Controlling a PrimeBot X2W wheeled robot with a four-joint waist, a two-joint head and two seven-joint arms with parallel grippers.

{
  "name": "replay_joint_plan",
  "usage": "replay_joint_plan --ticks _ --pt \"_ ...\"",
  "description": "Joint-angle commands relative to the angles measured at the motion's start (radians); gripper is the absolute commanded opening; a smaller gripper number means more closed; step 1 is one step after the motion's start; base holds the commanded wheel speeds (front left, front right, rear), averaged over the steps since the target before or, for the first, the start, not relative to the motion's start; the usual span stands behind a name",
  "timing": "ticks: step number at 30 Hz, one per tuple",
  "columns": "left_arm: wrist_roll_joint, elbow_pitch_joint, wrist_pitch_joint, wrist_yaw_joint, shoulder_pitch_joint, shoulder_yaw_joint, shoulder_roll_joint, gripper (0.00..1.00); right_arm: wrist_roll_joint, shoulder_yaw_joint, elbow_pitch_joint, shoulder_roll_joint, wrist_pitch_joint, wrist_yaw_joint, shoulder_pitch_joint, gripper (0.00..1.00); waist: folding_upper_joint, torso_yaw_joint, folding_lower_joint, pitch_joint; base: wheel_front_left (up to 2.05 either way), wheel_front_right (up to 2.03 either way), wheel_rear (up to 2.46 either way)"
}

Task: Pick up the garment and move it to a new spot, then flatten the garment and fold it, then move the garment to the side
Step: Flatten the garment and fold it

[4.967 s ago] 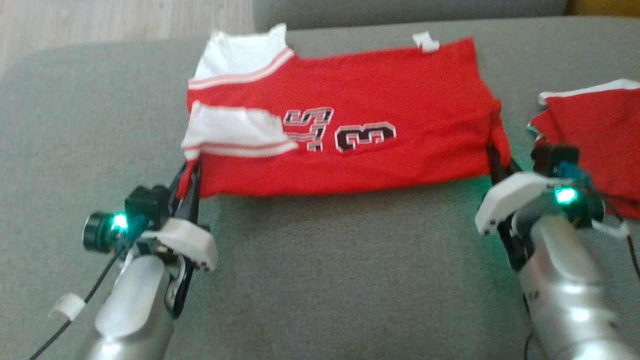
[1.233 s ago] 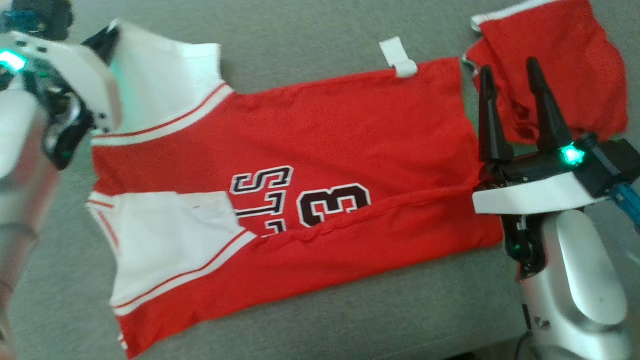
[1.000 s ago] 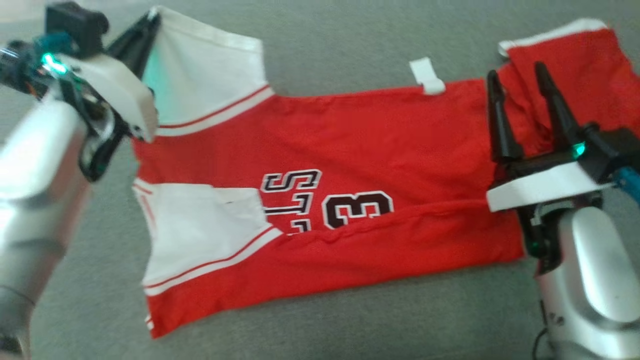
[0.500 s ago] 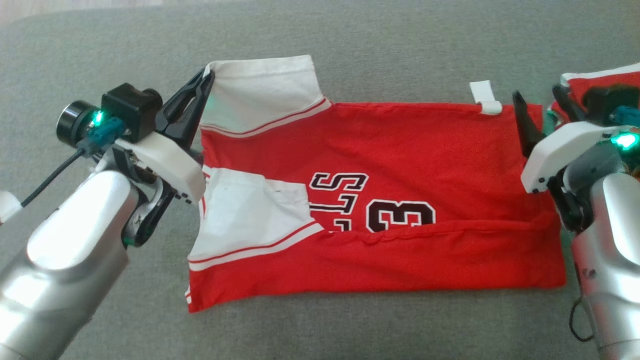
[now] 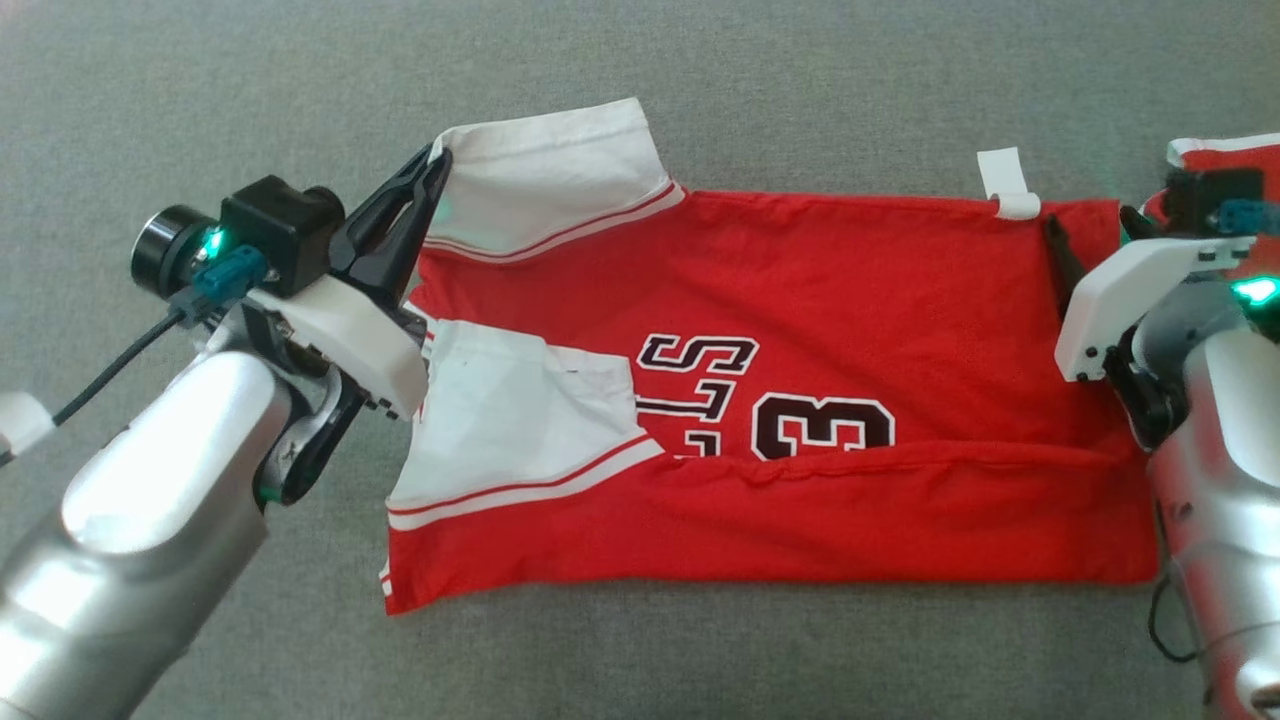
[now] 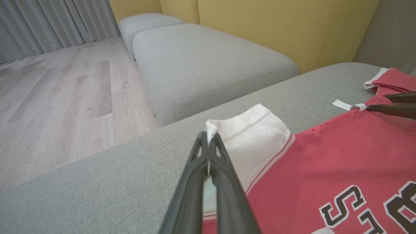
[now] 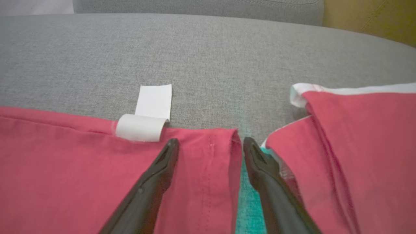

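The garment (image 5: pixel 800 300) is a red jersey with white sleeves and a black "3" showing. It lies spread on the grey cushion (image 5: pixel 200 100), its near edge folded over the lower part of the number. My left gripper (image 5: pixel 440 162) is shut on the corner of the far white sleeve (image 6: pixel 250 130), lifting it slightly; the closed left gripper (image 6: pixel 208 139) pinches white cloth at its tips. At the far right hem corner (image 7: pixel 214 146), my right gripper (image 7: pixel 211 144) is open, one finger on the red cloth and one beside its edge. In the head view the right gripper (image 5: pixel 1088 225) is at that corner.
A second red garment with white trim (image 7: pixel 351 146) lies right beside the right gripper (image 6: pixel 396 104). A white tag (image 7: pixel 146 117) sticks out of the jersey's far edge. Beyond the cushion are another grey seat (image 6: pixel 201 65), a yellow backrest (image 6: pixel 292 29) and wooden floor (image 6: pixel 58 97).
The head view has shifted. My right gripper, raised above the jersey's right end a second ago, has come down over the far hem corner. The left gripper keeps hold of the sleeve.
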Motion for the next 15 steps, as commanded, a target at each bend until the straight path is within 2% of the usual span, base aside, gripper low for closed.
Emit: replay_joint_plan --ticks 1,3,4,5,9,15 --pt "0.008 -0.028 0.001 0.01 -0.043 0.041 0.039 0.0 -0.01 0.017 -0.007 -0.001 0.001 -0.001 -0.04 1.0 0.0 0.003 0.0 0.006 0.0 0.0 0.0" --pt "0.007 -0.029 0.003 0.01 -0.048 0.041 0.039 0.0 -0.006 0.022 0.024 0.0 0.017 -0.001 -0.055 1.0 0.0 0.005 0.0 0.012 0.0 0.0 0.0" --pt "0.006 -0.029 0.002 0.012 -0.05 0.042 0.039 0.0 0.004 0.026 0.042 0.003 0.03 -0.001 -0.061 0.4 0.0 0.005 0.0 0.014 0.0 0.0 0.0" --pt "0.002 -0.028 0.001 0.013 -0.051 0.046 0.037 0.0 0.015 0.032 0.057 0.004 0.04 -0.001 -0.068 0.0 0.0 0.006 0.0 0.015 0.0 0.0 0.0" --pt "-0.004 -0.01 0.004 0.018 -0.06 0.052 0.039 0.0 0.062 0.083 0.069 -0.001 0.001 -0.001 -0.115 0.0 0.0 -0.007 0.0 0.005 0.0 0.0 0.0" --pt "-0.02 0.033 -0.003 0.032 -0.079 0.081 0.049 0.0 0.167 0.185 0.014 -0.011 -0.067 -0.001 -0.195 0.0 0.0 -0.041 0.0 -0.004 0.0 0.0 0.0"
